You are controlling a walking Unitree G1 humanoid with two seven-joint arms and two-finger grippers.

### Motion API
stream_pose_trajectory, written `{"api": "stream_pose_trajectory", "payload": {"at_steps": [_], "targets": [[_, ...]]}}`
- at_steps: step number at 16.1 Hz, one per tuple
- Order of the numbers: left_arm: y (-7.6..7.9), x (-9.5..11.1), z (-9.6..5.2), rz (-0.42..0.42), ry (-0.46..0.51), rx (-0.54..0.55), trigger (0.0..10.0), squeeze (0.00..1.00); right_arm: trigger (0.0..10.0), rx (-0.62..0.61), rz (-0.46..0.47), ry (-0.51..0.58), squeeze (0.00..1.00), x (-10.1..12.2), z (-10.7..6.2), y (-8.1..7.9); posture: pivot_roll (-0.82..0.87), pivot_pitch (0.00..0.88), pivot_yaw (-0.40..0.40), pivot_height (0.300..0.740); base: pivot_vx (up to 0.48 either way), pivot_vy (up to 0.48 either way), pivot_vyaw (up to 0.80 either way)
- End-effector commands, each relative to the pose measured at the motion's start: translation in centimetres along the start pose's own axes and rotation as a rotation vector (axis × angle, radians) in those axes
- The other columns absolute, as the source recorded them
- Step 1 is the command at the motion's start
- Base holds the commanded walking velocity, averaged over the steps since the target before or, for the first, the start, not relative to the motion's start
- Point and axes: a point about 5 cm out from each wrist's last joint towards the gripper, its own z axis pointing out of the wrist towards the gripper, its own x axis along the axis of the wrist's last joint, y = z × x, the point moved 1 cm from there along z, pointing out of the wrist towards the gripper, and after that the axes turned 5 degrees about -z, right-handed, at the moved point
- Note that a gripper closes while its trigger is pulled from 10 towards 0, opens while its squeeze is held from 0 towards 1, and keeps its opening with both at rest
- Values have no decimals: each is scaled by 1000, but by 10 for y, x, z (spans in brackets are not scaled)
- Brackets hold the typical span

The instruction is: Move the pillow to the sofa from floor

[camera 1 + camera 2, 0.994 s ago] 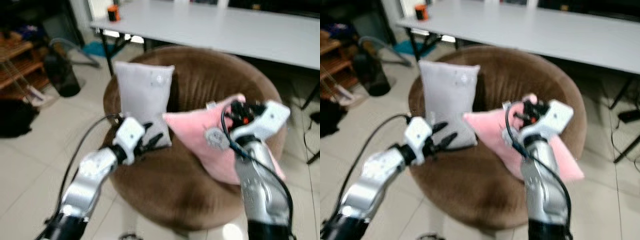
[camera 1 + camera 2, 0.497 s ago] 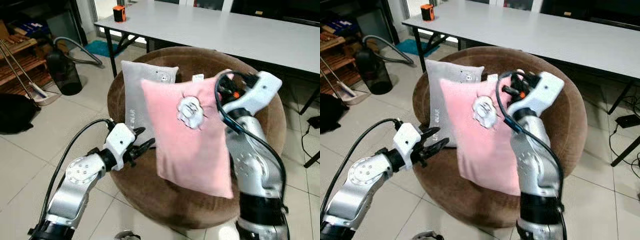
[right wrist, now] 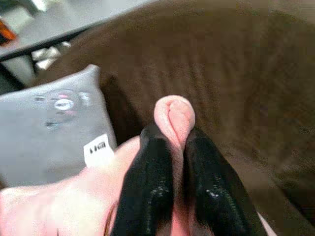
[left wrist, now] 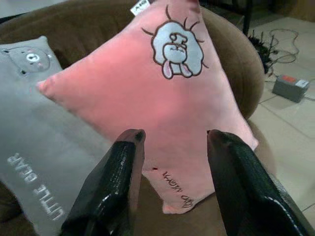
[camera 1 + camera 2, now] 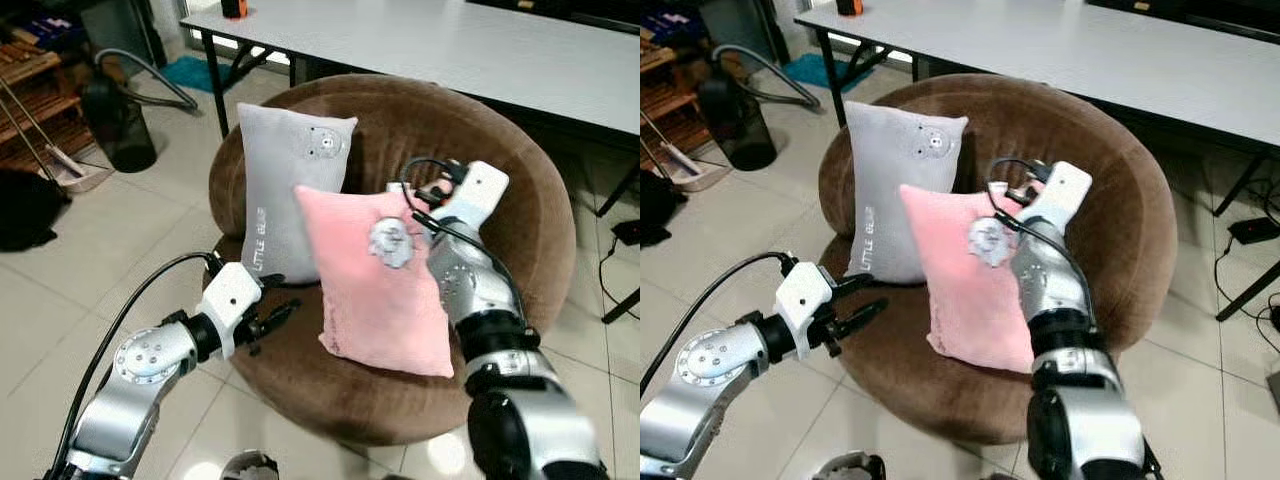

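The pink pillow (image 5: 378, 285) stands upright on the seat of the round brown sofa (image 5: 520, 190), leaning beside and partly overlapping the grey pillow (image 5: 283, 190). The right gripper (image 3: 170, 162) is clamped on the pink pillow's top corner, fabric pinched between its two black fingers. The left gripper (image 5: 272, 318) hovers at the sofa's front edge, fingers spread apart, holding nothing. A grey table (image 5: 520, 50) stands behind the sofa.

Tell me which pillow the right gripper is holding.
The pink pillow, with the bunny patch: the right gripper pinches its top corner. The grey pillow leans free against the sofa back.
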Motion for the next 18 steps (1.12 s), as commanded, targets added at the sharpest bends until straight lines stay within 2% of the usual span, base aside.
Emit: {"api": "stream_pose_trajectory", "payload": {"at_steps": [1,2,4,5,6,7,8,9,10,11,12,13,15,18], "targets": [[2,5,-1,2,10,-11,10000,0,10000,-34,20,15,1000,5,3,6,193,108,-51,740,0,0,0],[1,6,0,4,11,1,10000,0,10000,-63,54,53,1000,15,9,11,200,104,-60,740,0,0,0],[-1,9,2,-1,29,19,10000,0,10000,-82,186,166,1000,38,14,18,197,97,-60,740,0,0,0],[-1,9,3,-2,29,20,10000,0,10000,-86,197,177,1000,40,15,19,197,97,-60,740,0,0,0],[-3,9,7,-3,46,55,10000,0,10000,-14,209,227,0,49,14,14,185,84,-55,740,0,0,0],[-7,7,13,-28,66,127,10000,0,10000,62,190,269,0,53,10,9,165,68,-53,740,0,0,0],[-13,1,19,-73,72,234,10000,0,10000,139,118,304,0,47,0,3,165,68,-53,740,0,0,0],[-15,-1,20,-85,73,264,10000,0,10000,164,91,316,0,45,-4,1,165,68,-53,740,0,0,0],[-10,-7,26,-76,63,260,10000,0,10000,192,-11,306,0,21,-23,10,114,43,-33,740,0,0,0],[-6,-11,29,-80,57,255,10000,0,10000,188,-57,298,0,6,-37,20,86,33,-19,740,0,0,0],[-3,-13,31,-85,59,251,10000,0,10000,180,-65,277,0,-7,-49,29,81,31,-18,740,0,0,0],[2,-14,36,-89,68,233,10000,0,10000,127,-140,235,0,-34,-77,55,39,17,-3,740,0,0,-800],[7,-15,43,-83,76,219,10000,0,10000,55,-233,193,0,-55,-108,81,13,14,3,740,0,0,-800],[12,-18,52,-84,75,212,10000,0,10000,-66,-300,122,0,-68,-137,104,-19,12,8,740,0,0,-800]]}}
